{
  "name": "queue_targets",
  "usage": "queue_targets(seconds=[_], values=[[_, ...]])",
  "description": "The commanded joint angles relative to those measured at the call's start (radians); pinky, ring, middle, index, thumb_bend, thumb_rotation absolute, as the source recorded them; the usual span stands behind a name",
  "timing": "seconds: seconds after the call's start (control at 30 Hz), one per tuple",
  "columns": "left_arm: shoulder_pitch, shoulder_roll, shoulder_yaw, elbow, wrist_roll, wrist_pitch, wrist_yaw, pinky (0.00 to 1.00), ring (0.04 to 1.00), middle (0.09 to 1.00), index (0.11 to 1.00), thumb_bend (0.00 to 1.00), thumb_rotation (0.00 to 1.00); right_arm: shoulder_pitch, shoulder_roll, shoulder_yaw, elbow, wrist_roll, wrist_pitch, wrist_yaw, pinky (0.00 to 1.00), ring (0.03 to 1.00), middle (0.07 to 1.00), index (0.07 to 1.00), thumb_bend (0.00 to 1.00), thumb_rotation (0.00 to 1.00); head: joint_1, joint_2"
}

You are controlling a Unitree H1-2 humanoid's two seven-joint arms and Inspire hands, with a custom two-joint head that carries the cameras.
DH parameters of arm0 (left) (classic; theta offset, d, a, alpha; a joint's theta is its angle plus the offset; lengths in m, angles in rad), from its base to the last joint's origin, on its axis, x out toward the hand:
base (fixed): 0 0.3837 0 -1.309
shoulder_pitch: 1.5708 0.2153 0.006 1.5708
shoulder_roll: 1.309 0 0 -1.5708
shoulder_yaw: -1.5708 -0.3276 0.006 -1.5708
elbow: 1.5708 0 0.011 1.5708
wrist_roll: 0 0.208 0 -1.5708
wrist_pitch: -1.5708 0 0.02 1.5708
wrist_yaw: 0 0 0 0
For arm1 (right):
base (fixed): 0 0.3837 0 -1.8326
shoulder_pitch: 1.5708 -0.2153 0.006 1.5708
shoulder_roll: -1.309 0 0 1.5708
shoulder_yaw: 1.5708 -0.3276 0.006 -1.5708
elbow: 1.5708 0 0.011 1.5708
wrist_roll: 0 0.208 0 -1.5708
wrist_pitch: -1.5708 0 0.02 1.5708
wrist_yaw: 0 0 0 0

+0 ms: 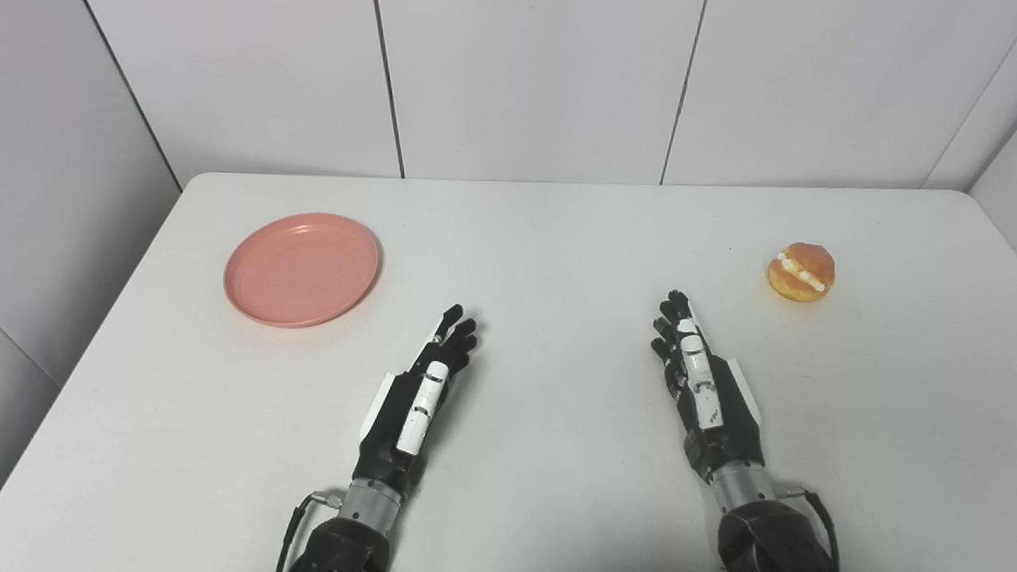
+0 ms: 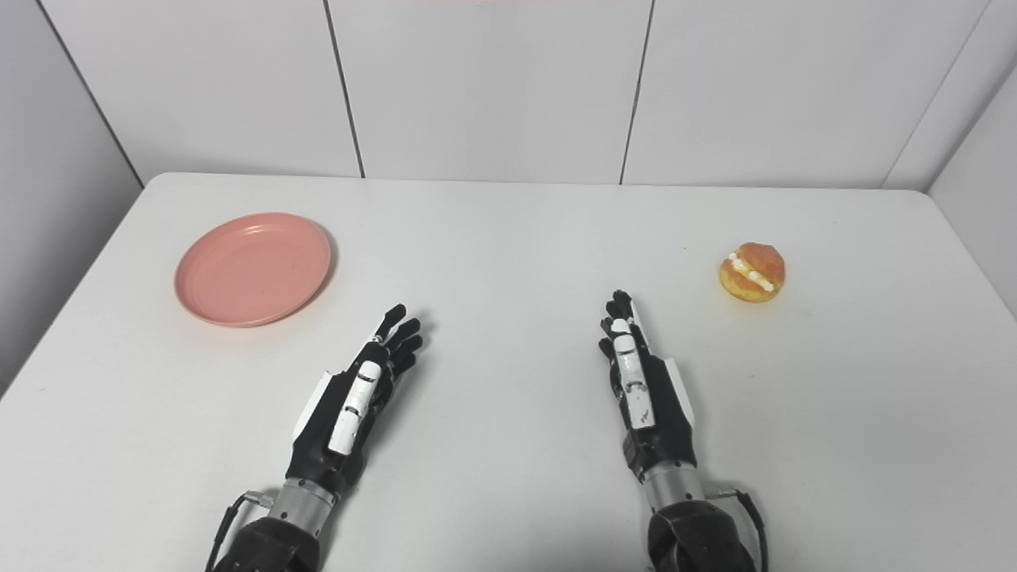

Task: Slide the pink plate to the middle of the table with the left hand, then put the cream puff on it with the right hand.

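On the white table [image 1: 556, 238], toward its far left corner, sits the pink plate [image 1: 301, 268], flat and bare, well apart from the middle where it has to end up. Nothing has been done on the task yet, to judge from how things lie: the plate is off to the side and the cream puff [image 1: 801, 272] rests on the table surface near the right edge, its cream-filled split facing roughly up and toward the camera.

Both arms come in from the near edge. The left hand [image 1: 421, 389] lies low over the table with its fingers stretched out forward and slightly apart, grasping nothing. The right hand [image 1: 699, 381] is likewise extended, fingers straight and loose, empty.

What the coming move turns on is the plate's bearing from the left hand: it lies ahead of that hand and off to its left, on the outer side, while the fingertips point ahead and a little rightward, away from it. The left hand is clearly the nearer of the two; the right hand is well apart from the plate. I judge the left hand must swing outward to the plate's far or left rim so that a push or drag carries it rightward and nearer. A round plate has no long axis, so any rim contact serves.

The cream puff lies ahead and to the right of the right hand.
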Motion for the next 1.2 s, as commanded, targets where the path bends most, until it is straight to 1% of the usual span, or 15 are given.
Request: queue_targets(seconds=[0.0,0.37,0.4,0.43,0.53,0.57,0.6,0.63,0.7,0.73,0.77,0.8,0.9,1.07,1.17], values=[[0.026,-0.002,-0.001,0.022,-0.004,0.020,0.002,1.00,1.000,1.000,1.000,0.41,1.00,0.018,0.001,0.002,0.013,-0.002,0.016,0.003,1.00,1.000,1.000,1.000,0.27,1.00,0.001,-0.001],[0.025,0.000,0.000,0.030,-0.007,0.017,-0.002,1.00,1.000,1.000,1.000,0.42,1.00,0.019,0.002,0.002,0.015,-0.003,0.015,0.001,1.00,1.000,1.000,1.000,0.27,1.00,0.002,-0.005],[0.025,-0.002,-0.001,0.033,-0.003,0.017,0.001,1.00,1.000,1.000,1.000,0.42,1.00,0.019,0.002,0.000,0.017,-0.001,0.016,0.001,1.00,1.000,1.000,1.000,0.27,1.00,0.019,-0.021],[0.025,-0.004,-0.002,0.034,0.000,0.018,0.004,1.00,1.000,1.000,1.000,0.42,1.00,0.019,0.001,-0.002,0.019,0.001,0.018,0.001,1.00,1.000,1.000,1.000,0.26,1.00,0.019,-0.021],[0.026,-0.011,-0.007,0.055,0.010,0.007,0.008,1.00,1.000,1.000,1.000,0.43,1.00,0.020,-0.010,-0.007,0.037,0.005,0.010,0.009,1.00,1.000,1.000,1.000,0.26,1.00,0.085,-0.057],[0.025,-0.017,-0.009,0.068,0.010,-0.001,0.011,1.00,1.000,1.000,1.000,0.44,1.00,0.021,-0.017,-0.010,0.046,0.007,0.004,0.014,1.00,1.000,1.000,1.000,0.27,1.00,0.127,-0.081],[0.026,-0.022,-0.011,0.076,0.012,-0.005,0.013,1.00,1.000,1.000,1.000,0.45,1.00,0.022,-0.022,-0.012,0.049,0.009,0.002,0.017,1.00,1.000,1.000,1.000,0.27,1.00,0.127,-0.081],[0.026,-0.028,-0.014,0.085,0.017,-0.010,0.018,1.00,1.000,1.000,1.000,0.45,1.00,0.023,-0.028,-0.016,0.057,0.014,-0.007,0.022,1.00,1.000,1.000,1.000,0.26,1.00,0.171,-0.104],[0.025,-0.044,-0.018,0.102,0.028,-0.021,0.029,1.00,1.000,1.000,1.000,0.45,1.00,0.025,-0.041,-0.023,0.069,0.029,-0.024,0.036,1.00,1.000,1.000,1.000,0.25,1.00,0.219,-0.129],[0.026,-0.052,-0.019,0.109,0.034,-0.023,0.035,1.00,1.000,1.000,1.000,0.45,1.00,0.026,-0.046,-0.027,0.074,0.036,-0.032,0.043,1.00,1.000,1.000,1.000,0.24,1.00,0.226,-0.132],[0.025,-0.061,-0.021,0.117,0.039,-0.023,0.040,1.00,1.000,1.000,1.000,0.44,1.00,0.026,-0.052,-0.033,0.082,0.046,-0.043,0.051,1.00,1.000,1.000,1.000,0.24,1.00,0.262,-0.151],[0.025,-0.069,-0.023,0.122,0.041,-0.024,0.044,1.00,1.000,1.000,1.000,0.45,1.00,0.028,-0.054,-0.037,0.086,0.050,-0.054,0.054,1.00,1.000,1.000,1.000,0.23,1.00,0.262,-0.151],[0.018,-0.086,-0.028,0.144,0.054,-0.028,0.053,1.00,1.000,1.000,1.000,0.45,1.00,0.028,-0.065,-0.046,0.106,0.058,-0.082,0.065,1.00,1.000,1.000,1.000,0.20,1.00,0.332,-0.187],[0.008,-0.108,-0.036,0.164,0.083,-0.018,0.073,1.00,1.000,1.000,1.000,0.44,1.00,0.025,-0.075,-0.060,0.131,0.076,-0.108,0.081,1.00,1.000,1.000,1.000,0.17,1.00,0.395,-0.203],[-0.001,-0.116,-0.035,0.175,0.088,-0.010,0.080,1.00,1.000,1.000,1.000,0.44,1.00,0.019,-0.079,-0.061,0.141,0.077,-0.107,0.084,1.00,1.000,1.000,1.000,0.15,1.00,0.408,-0.206]])
